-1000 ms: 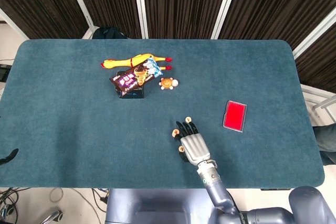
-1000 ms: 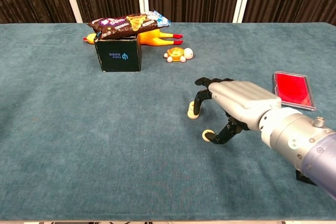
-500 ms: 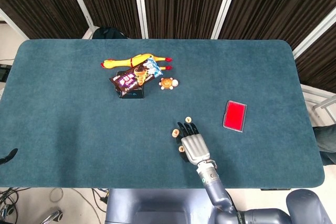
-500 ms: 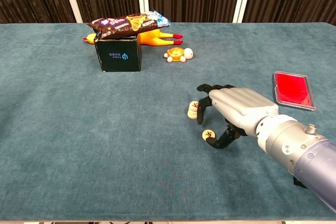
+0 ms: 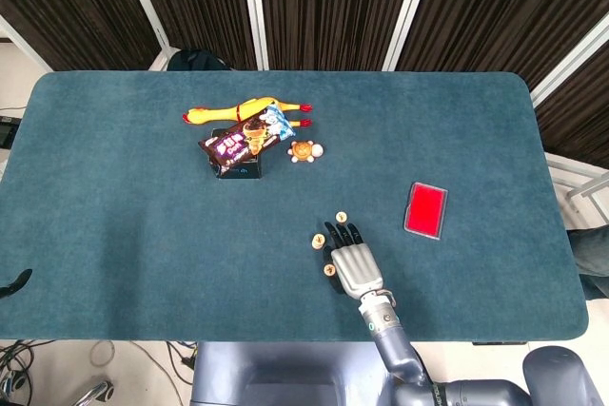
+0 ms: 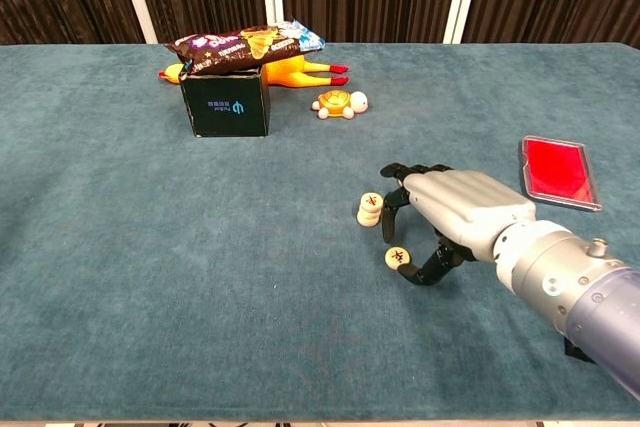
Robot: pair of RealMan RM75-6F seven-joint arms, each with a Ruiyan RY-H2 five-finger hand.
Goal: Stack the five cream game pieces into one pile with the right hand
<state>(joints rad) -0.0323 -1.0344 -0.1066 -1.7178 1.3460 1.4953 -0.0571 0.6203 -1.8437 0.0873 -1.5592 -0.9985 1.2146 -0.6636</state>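
Cream game pieces (image 6: 370, 209) stacked beside the right hand (image 6: 455, 209), fingers apart, holding nothing.

the right robot hand (image 6: 455, 212) hovers low over the teal counter (image 6: 150, 247), fingers curled down and holding nothing. a small pile of cream game pieces (image 6: 369, 209) stands just beside its fingertips (image 6: 392, 209), and a single cream piece (image 6: 397, 258) lies near its thumb.

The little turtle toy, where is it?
In the chest view the turtle toy sits at the far side of the table, just right of the dark box and close to the rubber chicken.
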